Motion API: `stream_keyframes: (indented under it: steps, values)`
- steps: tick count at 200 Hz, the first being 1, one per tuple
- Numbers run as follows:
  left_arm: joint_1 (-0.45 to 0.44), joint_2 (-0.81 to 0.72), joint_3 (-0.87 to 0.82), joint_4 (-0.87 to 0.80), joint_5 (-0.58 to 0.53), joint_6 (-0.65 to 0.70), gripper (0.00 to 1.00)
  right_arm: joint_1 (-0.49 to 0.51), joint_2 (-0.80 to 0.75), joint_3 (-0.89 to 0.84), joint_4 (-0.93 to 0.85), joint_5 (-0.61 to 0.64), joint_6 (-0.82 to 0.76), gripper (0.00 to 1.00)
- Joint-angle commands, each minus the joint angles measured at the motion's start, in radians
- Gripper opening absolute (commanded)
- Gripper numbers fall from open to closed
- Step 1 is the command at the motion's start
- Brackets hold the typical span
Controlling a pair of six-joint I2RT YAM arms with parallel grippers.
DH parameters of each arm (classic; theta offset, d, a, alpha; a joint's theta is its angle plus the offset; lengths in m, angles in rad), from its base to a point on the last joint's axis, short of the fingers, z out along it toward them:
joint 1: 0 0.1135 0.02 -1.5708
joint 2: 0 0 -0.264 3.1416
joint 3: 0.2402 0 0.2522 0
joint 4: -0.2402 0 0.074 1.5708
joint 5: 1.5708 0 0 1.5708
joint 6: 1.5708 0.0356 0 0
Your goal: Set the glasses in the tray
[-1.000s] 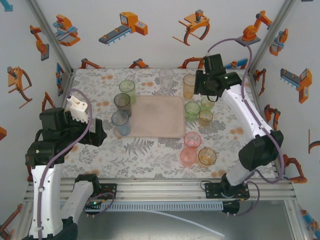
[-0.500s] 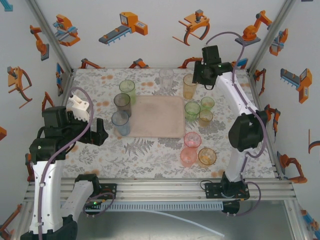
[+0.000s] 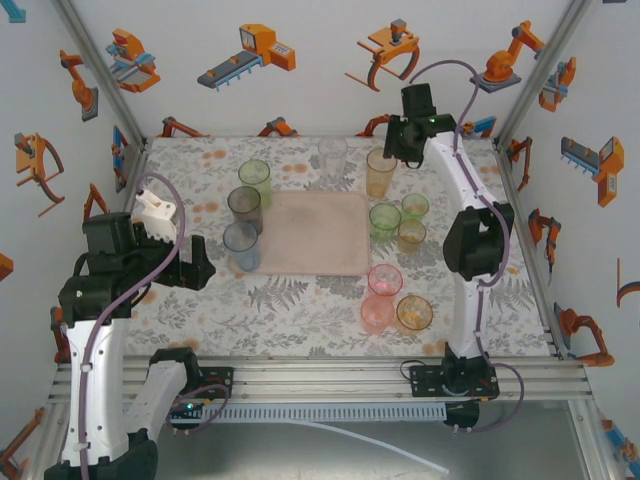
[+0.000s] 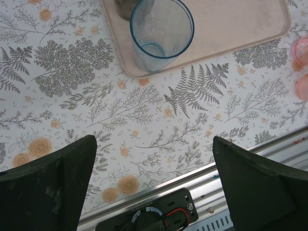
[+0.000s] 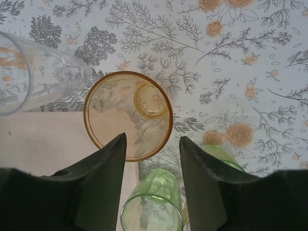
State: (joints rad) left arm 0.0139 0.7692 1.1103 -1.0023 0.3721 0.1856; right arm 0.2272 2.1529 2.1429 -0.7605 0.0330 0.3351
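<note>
The pale pink tray (image 3: 315, 235) lies mid-table. A grey glass (image 3: 245, 208) and a blue glass (image 3: 241, 245) stand at its left edge, with a green glass (image 3: 254, 180) just beyond them. In the left wrist view the blue glass (image 4: 161, 33) stands at the tray's (image 4: 226, 24) near corner. My left gripper (image 3: 203, 266) (image 4: 154, 163) hovers wide open and holds nothing, nearer me than that glass. My right gripper (image 3: 398, 155) (image 5: 151, 139) hangs open over the orange glass (image 3: 379, 172) (image 5: 128, 115). Its left finger is above the glass's near rim. A green glass (image 5: 151, 209) shows below the jaws.
A clear glass (image 3: 332, 155) stands behind the tray. To the tray's right are a green glass (image 3: 385, 221), a paler green one (image 3: 414, 207) and an amber one (image 3: 410, 236). Two pink glasses (image 3: 385, 280) and another amber glass (image 3: 414, 313) stand nearer. The aluminium rail (image 4: 202, 192) marks the near edge.
My right arm has stretched toward the back of the table, carrying its gripper from over the green glasses to above the orange glass. The left arm has barely shifted.
</note>
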Motion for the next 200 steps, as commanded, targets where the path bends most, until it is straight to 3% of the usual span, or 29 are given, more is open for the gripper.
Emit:
stream_keyframes:
  steps: [1, 200]
  values:
    - [0.009, 0.001, -0.008, 0.010, 0.033, -0.021, 0.98, -0.015, 0.022, 0.042, -0.039, -0.003, -0.016, 0.46]
    - [0.044, 0.003, -0.008, 0.024, 0.080, -0.047, 0.98, -0.049, 0.179, 0.196, -0.167, -0.053, -0.039, 0.26]
